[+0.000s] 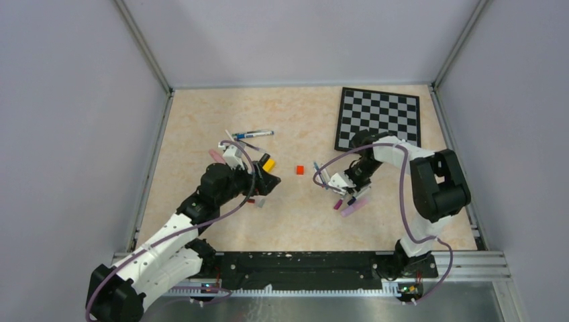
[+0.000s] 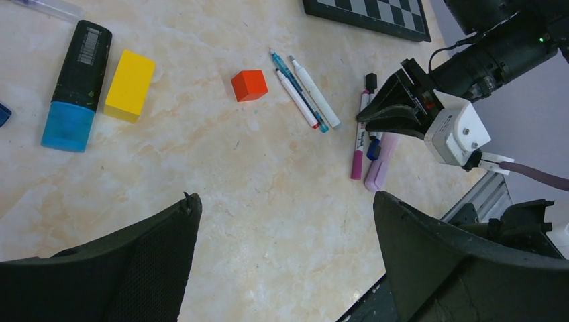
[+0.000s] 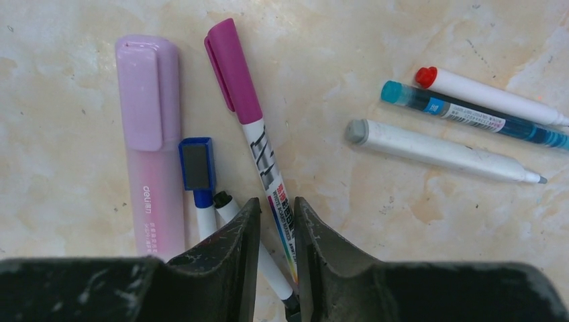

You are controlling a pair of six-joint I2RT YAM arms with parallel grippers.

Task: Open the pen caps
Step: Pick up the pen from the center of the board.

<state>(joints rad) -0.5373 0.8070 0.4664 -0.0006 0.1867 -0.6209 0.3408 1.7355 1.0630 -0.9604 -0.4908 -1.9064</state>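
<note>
The magenta cap (image 3: 231, 67) was found seated on its pen (image 3: 268, 164), which lay flat on the counter (image 3: 416, 255) right of centre, toward the near edge, just beside a pink highlighter (image 3: 149, 134). The right end effector (image 3: 276, 221) was closed narrowly about the barrel. The left end effector (image 2: 282, 201) was spread wide, empty. Grasping is judged in hand; next, the cap should be gripped and pulled off along the barrel.

Just beside the small red cube (image 2: 249, 85) lie three thin uncapped pens (image 3: 436, 149), parallel. Farther from it cluster a capped pink highlighter (image 3: 151, 134), magenta-capped pen (image 3: 258, 144) and blue-capped marker (image 3: 196, 168).
</note>
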